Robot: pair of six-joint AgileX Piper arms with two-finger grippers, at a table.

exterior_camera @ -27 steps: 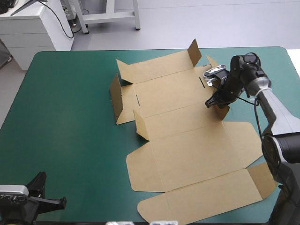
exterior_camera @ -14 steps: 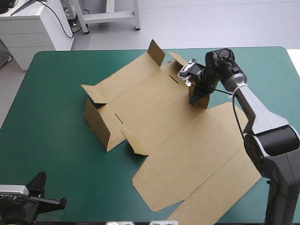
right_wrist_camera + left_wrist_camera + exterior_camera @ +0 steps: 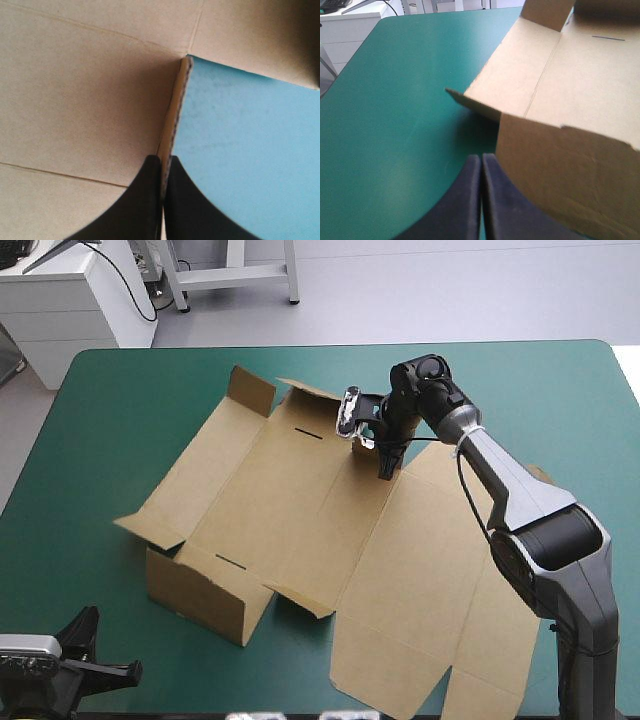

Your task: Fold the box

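At the 5 o'clock side of the tabletop point(image 3: 120, 420), the right arm comes up and reaches far over toward 11 o'clock. Its wrist bends over at the far end, so the right claw point(image 3: 385, 470) points down at the board.

The box point(image 3: 300, 500) lies near the middle of the tabletop. Most of it is a flat brown sheet. Its long way runs from about 10 o'clock to about 4 o'clock. One wall point(image 3: 200, 595) stands up at the 7 o'clock end. A small flap point(image 3: 250, 390) stands up at the 11 o'clock corner. The wide flat part reaches the near edge at 5 o'clock.

The right claw is clamped on a small raised flap at the far middle of the box. In the right wrist view, the thin edge of the box point(image 3: 75, 100) runs straight in between the two black fingers of the right claw point(image 3: 161, 160). The fingers are almost together, with just the board between them. The teal-green tabletop point(image 3: 240, 125) shows beside the flap.

The left claw point(image 3: 110, 672) sits low at the 7 o'clock corner, apart from the box. In its own view the left claw point(image 3: 481, 157) has its black fingers pressed together and holds nothing. The standing wall of the box point(image 3: 570, 165) is just ahead of it and a little to one side, on the tabletop point(image 3: 395, 100).
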